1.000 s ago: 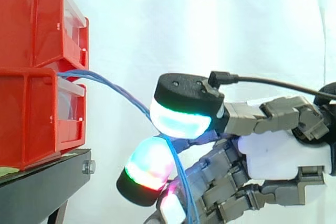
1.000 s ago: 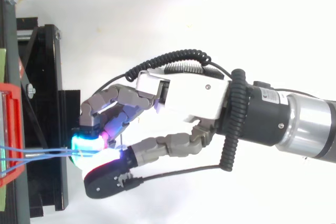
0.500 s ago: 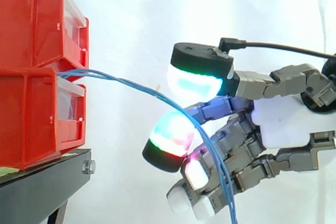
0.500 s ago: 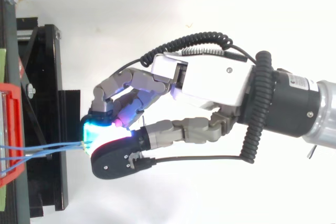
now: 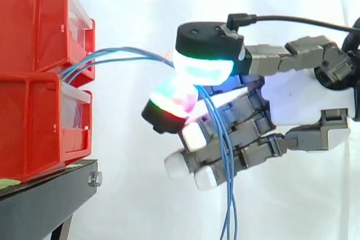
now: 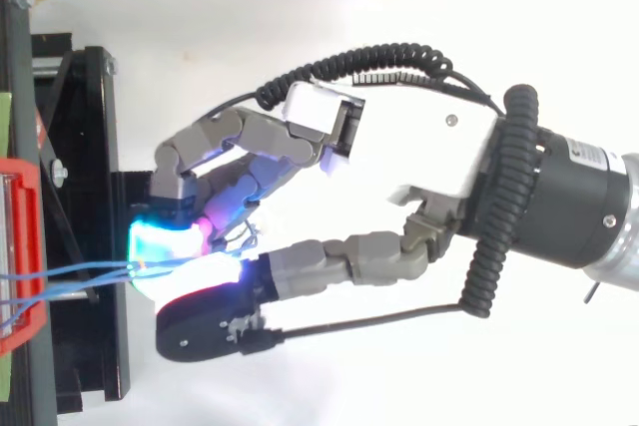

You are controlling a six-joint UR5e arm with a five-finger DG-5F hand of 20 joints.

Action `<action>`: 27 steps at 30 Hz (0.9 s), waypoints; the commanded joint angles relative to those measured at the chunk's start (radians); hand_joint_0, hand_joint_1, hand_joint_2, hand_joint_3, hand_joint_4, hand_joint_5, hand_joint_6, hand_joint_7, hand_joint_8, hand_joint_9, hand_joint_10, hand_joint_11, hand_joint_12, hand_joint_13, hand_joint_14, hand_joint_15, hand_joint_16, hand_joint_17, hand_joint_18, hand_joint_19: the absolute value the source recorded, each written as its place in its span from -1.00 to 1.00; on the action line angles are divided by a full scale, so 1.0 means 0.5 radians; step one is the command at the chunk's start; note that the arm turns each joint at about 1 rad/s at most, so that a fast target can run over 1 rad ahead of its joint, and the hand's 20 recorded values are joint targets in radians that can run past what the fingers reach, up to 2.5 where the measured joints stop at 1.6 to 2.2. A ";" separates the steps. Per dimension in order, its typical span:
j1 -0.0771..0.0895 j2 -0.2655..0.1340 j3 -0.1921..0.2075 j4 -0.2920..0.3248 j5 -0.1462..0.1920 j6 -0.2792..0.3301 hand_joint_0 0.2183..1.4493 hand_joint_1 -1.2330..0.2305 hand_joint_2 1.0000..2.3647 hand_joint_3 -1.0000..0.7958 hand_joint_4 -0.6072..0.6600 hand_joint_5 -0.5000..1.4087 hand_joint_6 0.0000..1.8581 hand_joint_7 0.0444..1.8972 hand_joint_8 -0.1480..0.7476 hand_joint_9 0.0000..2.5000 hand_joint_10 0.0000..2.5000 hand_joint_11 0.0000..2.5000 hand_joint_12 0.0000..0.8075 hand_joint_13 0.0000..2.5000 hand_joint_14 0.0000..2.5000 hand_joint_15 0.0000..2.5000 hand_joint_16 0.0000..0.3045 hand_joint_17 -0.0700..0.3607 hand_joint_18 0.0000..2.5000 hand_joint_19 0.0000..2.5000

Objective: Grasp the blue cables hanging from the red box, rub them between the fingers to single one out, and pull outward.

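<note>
Several thin blue cables (image 5: 115,55) leave the gap between the two stacked red bins (image 5: 39,71) at the left and run right. My hand (image 5: 304,108) comes in from the right and pinches the cables between two glowing pads: the upper pad (image 5: 203,70) and the lower one (image 5: 171,100). Past the pinch the cables drop in front of the other curled fingers (image 5: 191,161) and off the bottom edge. In the top view the cables (image 6: 70,274) run from the red bin (image 6: 20,246) into the glowing pads (image 6: 165,251) of the hand (image 6: 419,152).
The bins sit on a black stand (image 5: 50,195), seen from above as a black frame (image 6: 85,197) at the left. A white curtain lies behind everything.
The hand has risen, and its pads still pinch the cables. The cables now leave the bins nearly level instead of sloping down.
</note>
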 commanded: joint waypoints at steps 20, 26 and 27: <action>0.025 0.002 0.001 0.052 0.026 0.077 -0.40 0.01 -0.98 -0.24 0.11 -0.60 -0.06 0.15 -0.06 -0.16 -0.99 -0.52 -0.12 -0.34 -0.98 -0.58 -0.71 -0.21 -0.44 -0.56; 0.025 -0.001 0.001 0.021 0.023 0.144 -0.40 -0.28 -0.98 -0.05 0.15 -0.62 -0.03 0.05 0.01 -0.21 -0.99 -0.52 -0.05 -0.32 -0.98 -0.59 -0.66 -0.13 -0.38 -0.60; 0.025 0.002 0.001 0.018 0.023 0.150 -0.39 -0.32 -0.98 -0.05 0.15 -0.63 -0.02 0.04 0.00 -0.23 -0.98 -0.50 -0.07 -0.33 -0.98 -0.58 -0.67 -0.14 -0.39 -0.60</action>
